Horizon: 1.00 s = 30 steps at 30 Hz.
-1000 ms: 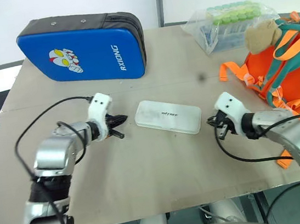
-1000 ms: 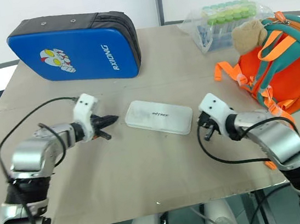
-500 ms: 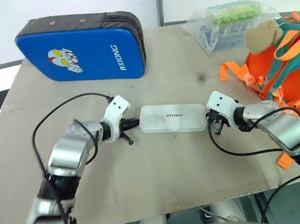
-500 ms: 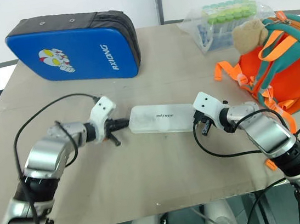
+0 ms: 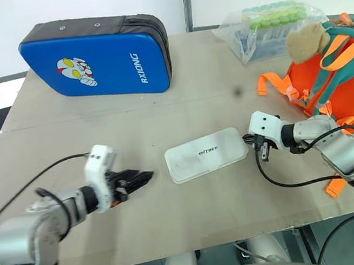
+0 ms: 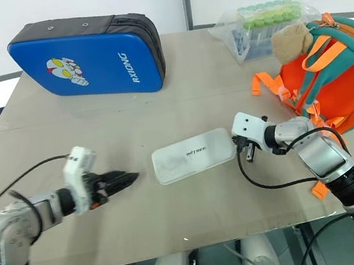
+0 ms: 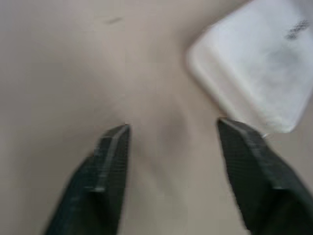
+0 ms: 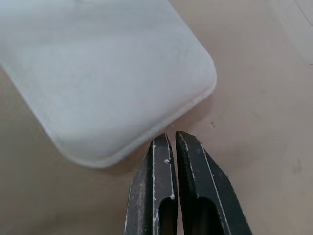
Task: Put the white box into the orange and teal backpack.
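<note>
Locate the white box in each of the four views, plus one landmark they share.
Left eye view: white box mid-table, tilted.
Right eye view: mid-table, by the right hand.
Left wrist view: beyond the left hand.
Right wrist view: just past the shut fingertips.
Shared landmark: the beige table.

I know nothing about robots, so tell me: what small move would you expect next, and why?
Probably the left gripper moves in to the white box. Its jaws stand open, short of the box's near end, while the shut right gripper sits at the other end. The box lies flat on the table, outside the orange and teal backpack.
</note>
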{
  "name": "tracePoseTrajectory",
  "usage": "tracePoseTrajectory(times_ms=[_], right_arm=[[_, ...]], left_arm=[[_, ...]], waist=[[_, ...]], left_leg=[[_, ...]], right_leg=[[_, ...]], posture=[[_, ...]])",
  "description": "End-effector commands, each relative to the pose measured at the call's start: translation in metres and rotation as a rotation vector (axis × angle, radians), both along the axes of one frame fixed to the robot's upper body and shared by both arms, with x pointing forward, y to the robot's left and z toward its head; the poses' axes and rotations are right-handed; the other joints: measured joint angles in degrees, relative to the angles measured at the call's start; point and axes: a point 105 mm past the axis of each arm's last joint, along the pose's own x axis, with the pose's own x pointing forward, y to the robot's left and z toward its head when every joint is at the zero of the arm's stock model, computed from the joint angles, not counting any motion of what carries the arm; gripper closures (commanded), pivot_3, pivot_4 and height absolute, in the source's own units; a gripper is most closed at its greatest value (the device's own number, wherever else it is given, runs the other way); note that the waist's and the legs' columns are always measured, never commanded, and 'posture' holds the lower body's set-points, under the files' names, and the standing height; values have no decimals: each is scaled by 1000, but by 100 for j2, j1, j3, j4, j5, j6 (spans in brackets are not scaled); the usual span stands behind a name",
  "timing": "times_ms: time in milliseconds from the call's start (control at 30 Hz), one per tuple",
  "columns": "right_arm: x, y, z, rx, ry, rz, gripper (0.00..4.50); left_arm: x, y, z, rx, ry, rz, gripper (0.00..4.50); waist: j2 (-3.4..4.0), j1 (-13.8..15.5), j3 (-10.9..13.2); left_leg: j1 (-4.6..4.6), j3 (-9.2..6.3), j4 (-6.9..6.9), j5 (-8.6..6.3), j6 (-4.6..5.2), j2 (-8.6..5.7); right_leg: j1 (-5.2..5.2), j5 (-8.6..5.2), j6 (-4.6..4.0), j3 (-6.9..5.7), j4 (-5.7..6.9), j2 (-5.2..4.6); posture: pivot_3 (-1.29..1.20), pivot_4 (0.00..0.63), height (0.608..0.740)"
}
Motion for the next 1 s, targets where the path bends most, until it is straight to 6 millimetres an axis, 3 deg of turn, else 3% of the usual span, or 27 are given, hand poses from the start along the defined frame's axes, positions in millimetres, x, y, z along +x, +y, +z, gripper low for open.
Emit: tracePoseTrajectory(times_ms=[33, 133, 267, 400, 633, 800, 833, 900, 933, 1000], right_arm=[[3, -2, 13, 14, -50, 4, 4500], [0, 3, 12, 28, -45, 17, 4500], [-2, 12, 8, 38, -36, 34, 4500], [-3, 25, 1, 30, -38, 68, 4500], [-3, 49, -1, 74, -36, 105, 4500], [-1, 42, 3, 101, -49, 53, 4500], [0, 38, 7, 117, -56, 29, 4500], [-2, 28, 16, 171, -53, -32, 4500], [-2, 21, 25, 217, -74, -76, 4500], [-13, 1, 46, 340, -94, -158, 3985]], left_arm=[[-7, -8, 6, -164, 82, -34, 14], [-2, -17, 6, -366, 179, -51, 14], [15, -31, -12, -415, 243, 10, 14], [13, -55, -26, -510, 325, -38, 14], [19, -76, -29, -556, 380, -85, 14], [20, -76, -26, -587, 382, -89, 1383], [20, -75, -26, -588, 379, -81, 1973], [22, -73, -23, -595, 365, -75, 2603], [23, -73, -18, -619, 350, -81, 3217], [25, -73, -10, -645, 321, -91, 3377]], waist=[[-1, 18, 0], [-5, 42, -1], [-4, 12, -2], [2, 17, -8], [3, 57, -15], [3, 58, -14], [2, 57, -14], [0, 90, -14], [0, 89, -14], [1, 129, -13]], left_leg=[[-1, 0, 1, 0, 0, 0], [-4, -2, 4, 0, 0, -5], [-2, -14, 2, 0, 0, -4], [4, -14, 2, 0, -1, -6], [8, -11, 6, 1, -1, -15], [7, -11, 5, 1, -1, -23], [5, -13, 3, 1, -1, -23], [-2, -13, 3, 1, -1, -23], [-1, -15, 3, 1, -2, -21], [0, -15, 3, 1, -2, -22]], right_leg=[[1, 1, -1, 2, -1, -2], [4, 1, -1, -2, -1, -8], [6, 16, 21, 1, 1, -8], [8, 16, 21, 5, 2, -9], [14, 5, -1, 6, 4, -15], [14, 4, -1, 9, 2, -21], [13, 4, -1, 7, 2, -22], [13, 4, -1, -2, 2, -22], [13, 4, -2, -6, 2, -23], [13, 3, -3, -3, 2, -23]], posture=[[0, 150, 740], [0, 150, 740], [0, 150, 740], [0, 150, 740], [0, 150, 740], [0, 150, 740], [0, 150, 740], [0, 150, 740], [0, 150, 740], [0, 150, 740]])
